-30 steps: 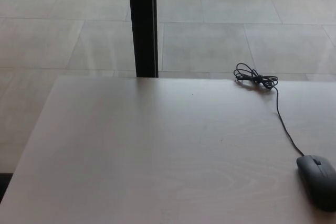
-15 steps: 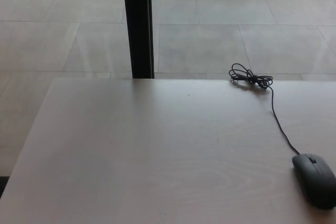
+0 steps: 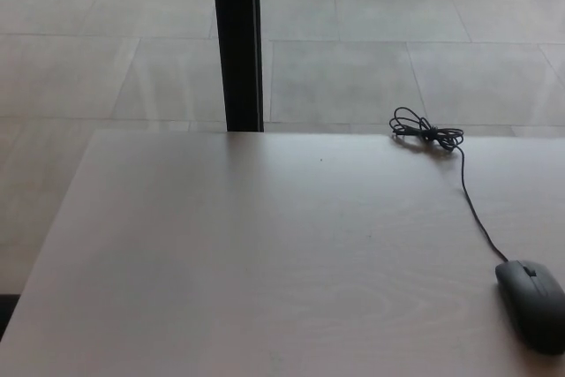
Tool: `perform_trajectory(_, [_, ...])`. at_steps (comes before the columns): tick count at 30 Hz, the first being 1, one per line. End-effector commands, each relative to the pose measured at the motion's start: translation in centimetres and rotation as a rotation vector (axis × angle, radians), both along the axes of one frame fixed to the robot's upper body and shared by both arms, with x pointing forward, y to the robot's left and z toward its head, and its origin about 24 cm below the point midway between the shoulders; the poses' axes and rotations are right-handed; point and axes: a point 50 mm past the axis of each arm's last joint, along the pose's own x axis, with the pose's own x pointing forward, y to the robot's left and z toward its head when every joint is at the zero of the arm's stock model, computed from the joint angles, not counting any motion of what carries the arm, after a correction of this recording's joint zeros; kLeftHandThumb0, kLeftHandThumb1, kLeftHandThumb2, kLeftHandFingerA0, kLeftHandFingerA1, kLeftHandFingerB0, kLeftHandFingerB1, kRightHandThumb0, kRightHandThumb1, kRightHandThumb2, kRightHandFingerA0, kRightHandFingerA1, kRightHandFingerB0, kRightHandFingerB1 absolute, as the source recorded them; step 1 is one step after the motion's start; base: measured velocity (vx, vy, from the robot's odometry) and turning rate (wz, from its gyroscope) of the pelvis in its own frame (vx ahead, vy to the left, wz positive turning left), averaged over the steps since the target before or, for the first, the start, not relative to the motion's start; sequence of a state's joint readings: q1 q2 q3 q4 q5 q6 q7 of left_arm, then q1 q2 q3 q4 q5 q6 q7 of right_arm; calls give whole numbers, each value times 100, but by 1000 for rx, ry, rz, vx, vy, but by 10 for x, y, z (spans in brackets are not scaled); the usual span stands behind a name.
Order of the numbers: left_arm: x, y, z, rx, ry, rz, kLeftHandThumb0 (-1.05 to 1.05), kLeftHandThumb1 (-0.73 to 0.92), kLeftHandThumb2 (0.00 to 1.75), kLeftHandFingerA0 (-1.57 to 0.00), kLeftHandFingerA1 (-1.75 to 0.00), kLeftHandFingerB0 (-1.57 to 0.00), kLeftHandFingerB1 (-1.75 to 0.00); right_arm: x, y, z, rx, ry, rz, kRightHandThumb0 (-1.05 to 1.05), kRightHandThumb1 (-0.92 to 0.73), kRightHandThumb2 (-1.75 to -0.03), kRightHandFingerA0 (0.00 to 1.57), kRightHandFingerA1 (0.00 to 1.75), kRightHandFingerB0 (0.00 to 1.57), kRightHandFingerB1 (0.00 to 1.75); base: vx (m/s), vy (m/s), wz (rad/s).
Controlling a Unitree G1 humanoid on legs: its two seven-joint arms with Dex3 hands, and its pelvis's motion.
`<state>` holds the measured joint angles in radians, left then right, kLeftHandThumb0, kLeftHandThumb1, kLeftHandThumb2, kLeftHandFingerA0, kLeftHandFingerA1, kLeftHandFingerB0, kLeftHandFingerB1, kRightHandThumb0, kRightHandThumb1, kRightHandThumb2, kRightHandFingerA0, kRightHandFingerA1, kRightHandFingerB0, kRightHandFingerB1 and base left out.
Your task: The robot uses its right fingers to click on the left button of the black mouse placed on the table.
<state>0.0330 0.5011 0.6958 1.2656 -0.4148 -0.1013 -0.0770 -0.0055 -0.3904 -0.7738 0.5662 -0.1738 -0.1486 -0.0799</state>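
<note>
The black mouse (image 3: 533, 305) lies on the pale wooden table (image 3: 265, 262) at the right edge of the head view, near the front. Its scroll wheel faces away from me. A thin black cable (image 3: 477, 209) runs from it toward the back of the table and ends in a small coiled bundle (image 3: 426, 131) near the far edge. Neither of my hands shows in this view.
A black vertical post (image 3: 238, 41) stands behind the table's far edge, left of centre. Beyond it lies a grey tiled floor (image 3: 397, 41). The table's left edge (image 3: 53, 245) slants down toward the picture's lower left corner.
The whole picture has shifted slightly between frames, so the camera moved. The mouse and cable keep their place on the table.
</note>
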Motion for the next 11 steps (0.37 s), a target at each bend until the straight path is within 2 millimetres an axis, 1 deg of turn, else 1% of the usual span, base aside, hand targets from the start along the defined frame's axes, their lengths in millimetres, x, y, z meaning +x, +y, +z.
perform_trajectory(1, [8, 2, 4, 20, -32, 0, -94, 92, 77, -66, -56, -54, -48, -23, 20, -69, 644, -270, -232, -52, -84, -65, 42, 41, 30, 32, 0, 0, 0])
perform_trajectory(2, [8, 2, 4, 20, -33, -3, -94, 92, 77, -66, -56, -54, -48, -24, 21, -70, 647, -264, -222, -52, -84, -65, 42, 41, 30, 32, 0, 0, 0])
perform_trajectory(3, [7, 2, 4, 15, -39, 2, -90, 75, 114, -61, -64, -53, -58, -25, 24, -69, 632, -245, -180, -53, -85, -66, 42, 42, 28, 32, 0, 0, 0])
perform_trajectory(4, [7, 2, 3, 13, -45, 17, -94, 92, 73, -69, -56, -59, -50, -25, 24, -69, 636, -237, -181, -54, -84, -66, 43, 41, 28, 31, 0, 0, 0])
perform_trajectory(6, [6, 2, 3, 11, -45, 19, -93, 92, 75, -68, -56, -57, -50, -25, 26, -70, 650, -234, -192, -54, -83, -66, 45, 41, 30, 32, 0, 0, 0])
perform_trajectory(7, [7, 3, 4, 14, -41, 17, -94, 92, 75, -67, -56, -57, -50, -25, 26, -72, 656, -231, -191, -53, -85, -66, 42, 40, 30, 32, 0, 0, 0])
perform_trajectory(8, [6, 3, 4, 14, -41, 20, -94, 92, 78, -67, -56, -55, -50, -25, 27, -72, 680, -250, -221, -55, -81, -66, 45, 41, 32, 32, 0, 0, 0])
perform_trajectory(9, [6, 3, 4, 14, -34, 1, -90, 76, 115, -59, -63, -53, -58, -27, 27, -72, 660, -219, -187, -54, -85, -67, 43, 41, 29, 31, 0, 0, 0])
perform_trajectory(11, [5, 3, 4, 21, -24, 4, -89, 76, 115, -62, -64, -53, -58, -28, 28, -71, 660, -219, -185, -55, -84, -65, 45, 42, 29, 32, 0, 0, 0])
